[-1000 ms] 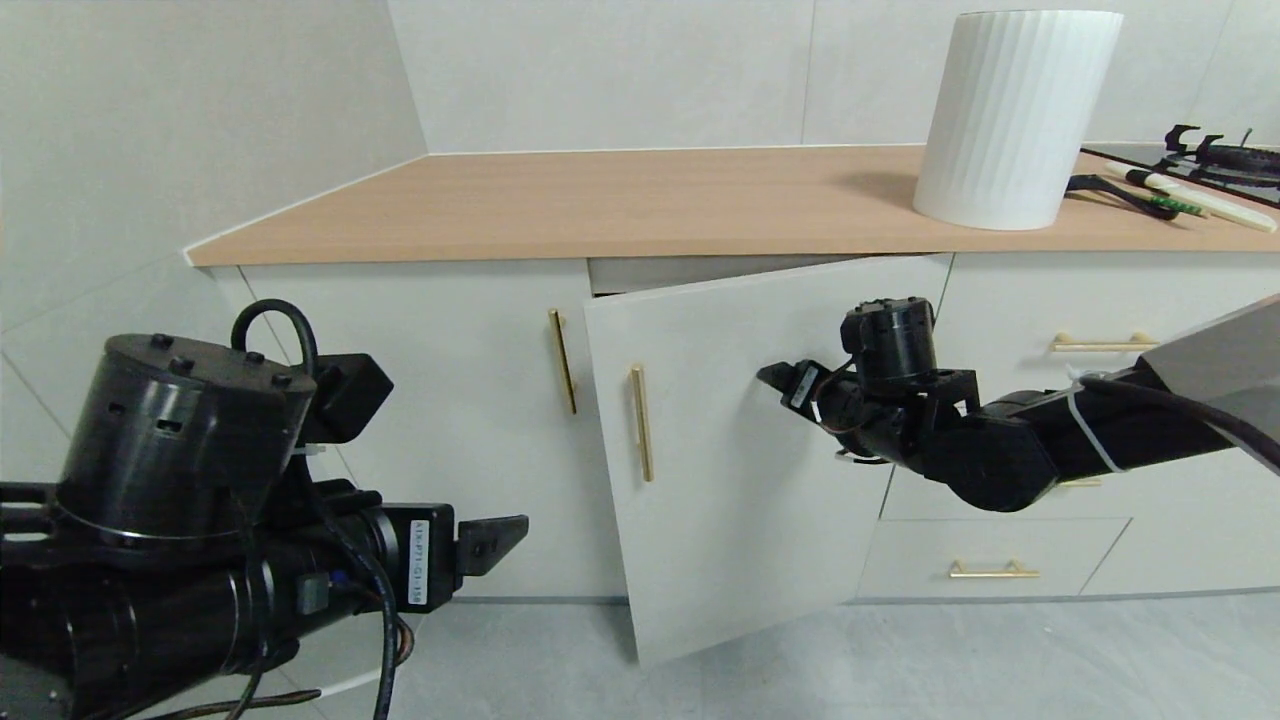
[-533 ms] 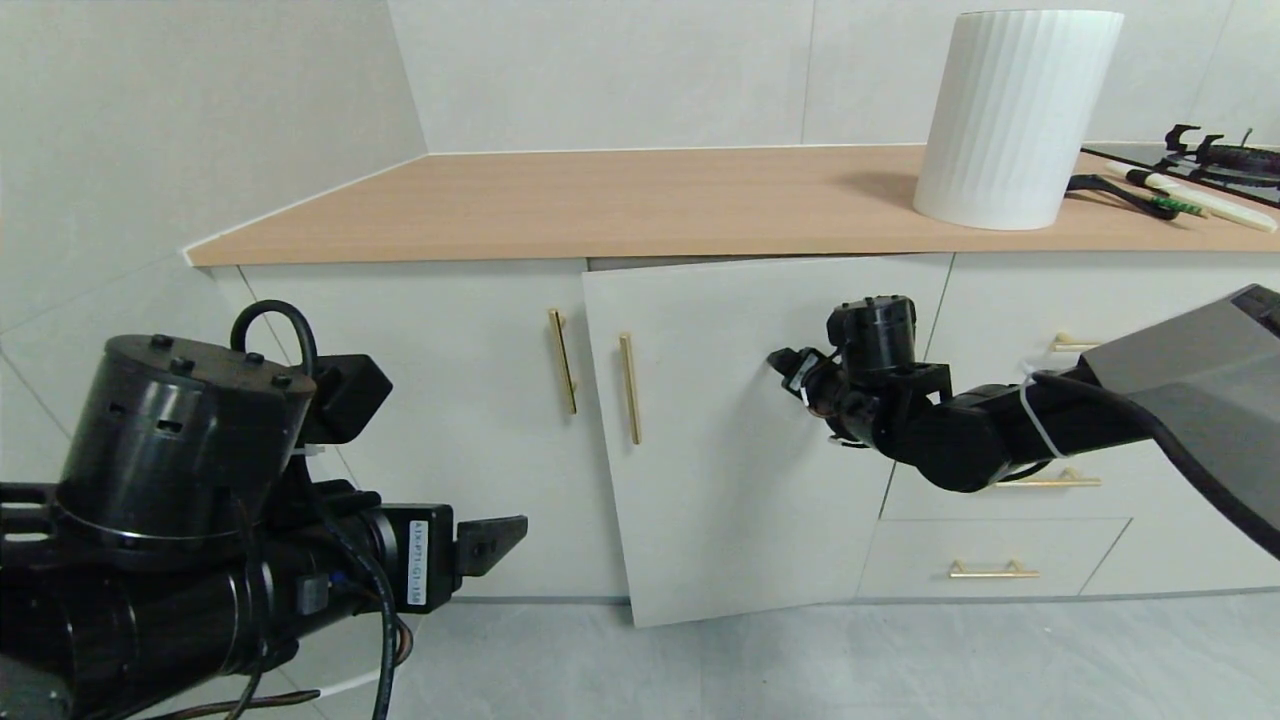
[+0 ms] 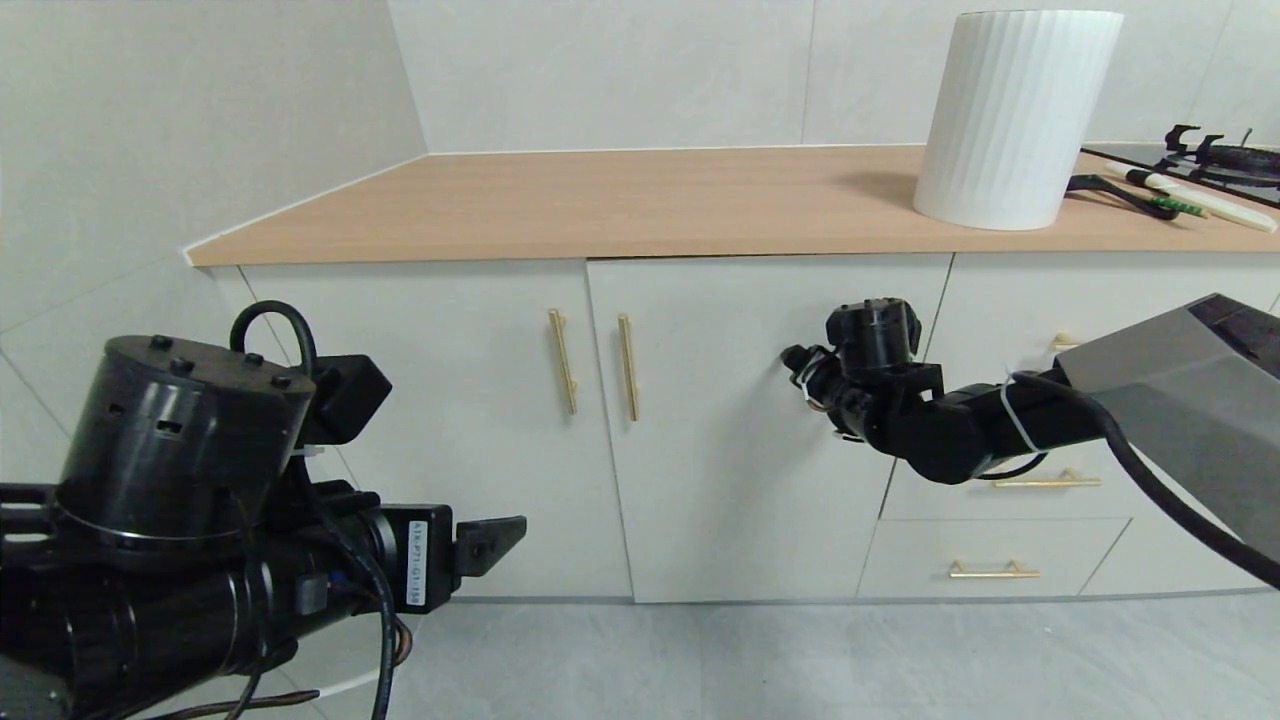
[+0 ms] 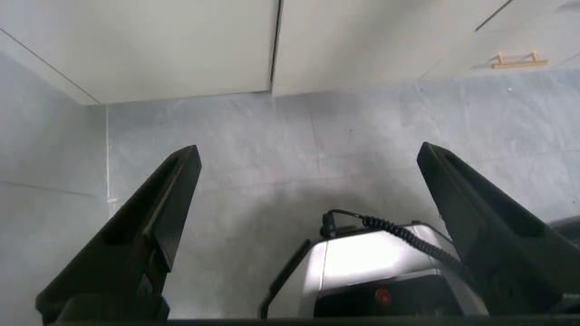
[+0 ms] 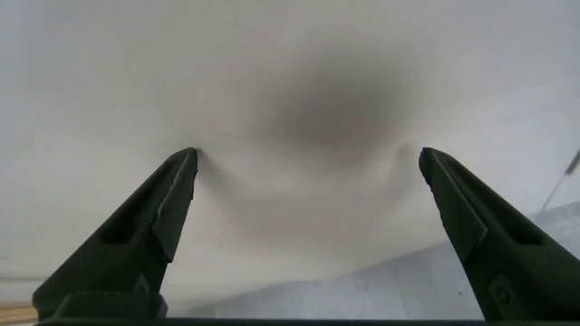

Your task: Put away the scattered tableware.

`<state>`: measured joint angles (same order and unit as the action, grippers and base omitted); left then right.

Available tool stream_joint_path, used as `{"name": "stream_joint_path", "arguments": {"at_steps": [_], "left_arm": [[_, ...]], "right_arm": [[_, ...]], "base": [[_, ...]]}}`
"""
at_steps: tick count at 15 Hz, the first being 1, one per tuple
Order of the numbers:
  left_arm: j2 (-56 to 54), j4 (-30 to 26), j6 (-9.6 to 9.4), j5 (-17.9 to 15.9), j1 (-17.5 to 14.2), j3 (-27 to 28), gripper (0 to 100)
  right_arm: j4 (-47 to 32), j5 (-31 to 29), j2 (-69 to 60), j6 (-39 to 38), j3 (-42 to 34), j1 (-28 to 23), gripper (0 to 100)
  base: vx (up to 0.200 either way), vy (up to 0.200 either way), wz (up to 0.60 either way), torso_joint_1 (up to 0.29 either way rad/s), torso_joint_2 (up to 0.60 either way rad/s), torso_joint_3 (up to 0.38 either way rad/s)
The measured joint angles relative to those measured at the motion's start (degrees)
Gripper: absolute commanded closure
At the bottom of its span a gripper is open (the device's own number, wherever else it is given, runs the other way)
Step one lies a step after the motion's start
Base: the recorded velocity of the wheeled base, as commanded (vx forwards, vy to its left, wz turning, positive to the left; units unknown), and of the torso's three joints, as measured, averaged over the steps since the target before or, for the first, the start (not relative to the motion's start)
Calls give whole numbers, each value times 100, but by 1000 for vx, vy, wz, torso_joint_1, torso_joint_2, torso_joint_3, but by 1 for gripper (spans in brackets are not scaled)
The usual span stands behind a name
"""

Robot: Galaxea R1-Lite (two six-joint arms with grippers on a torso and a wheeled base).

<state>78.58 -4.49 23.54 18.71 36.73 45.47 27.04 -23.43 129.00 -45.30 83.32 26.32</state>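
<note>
The white cabinet door [image 3: 740, 430] with a gold bar handle [image 3: 627, 366] stands flush with the cabinet front. My right gripper [image 3: 797, 360] is against the door's upper middle; in the right wrist view it [image 5: 308, 158] is open, both fingertips resting on the white door panel [image 5: 299, 81], nothing between them. My left gripper [image 3: 492, 540] hangs low at the left, well short of the cabinet, open and empty [image 4: 308, 163] over the grey floor. Scattered utensils [image 3: 1165, 195] lie on the wooden countertop [image 3: 600, 200] at the far right.
A tall white ribbed container [image 3: 1015, 115] stands on the counter at the right, with a stove grate [image 3: 1225, 155] behind the utensils. Drawers with gold handles [image 3: 993, 572] lie right of the door, a second door [image 3: 430, 420] to its left. Grey tiled floor [image 3: 800, 660] below.
The cabinet door swung from half open to fully shut, with my right gripper moving forward against it. The left arm stayed still.
</note>
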Motion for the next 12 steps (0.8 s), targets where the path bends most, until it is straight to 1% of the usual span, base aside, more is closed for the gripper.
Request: {"name": "stream_joint_path", "arguments": {"at_steps": [5,8,10,12], "left_arm": [[0,2,0,-9,0,-5,0],[0,0,0,-7,0,-5,0],[0,2,0,-5,1,-2,0],[0,0,-4,-2,1,-2,0]], "right_arm": [[-6,-65,138,4,132,-39,0],[-11,-33,71,9,44,-44,0],[-17,226,-100,17,-243,-17,0],[-9,800,-434,83,-817,41,0]], "base": [[0,0,0,0,0,0],[0,0,0,0,0,0],[0,0,0,0,0,0],[0,0,0,0,0,0]]}}
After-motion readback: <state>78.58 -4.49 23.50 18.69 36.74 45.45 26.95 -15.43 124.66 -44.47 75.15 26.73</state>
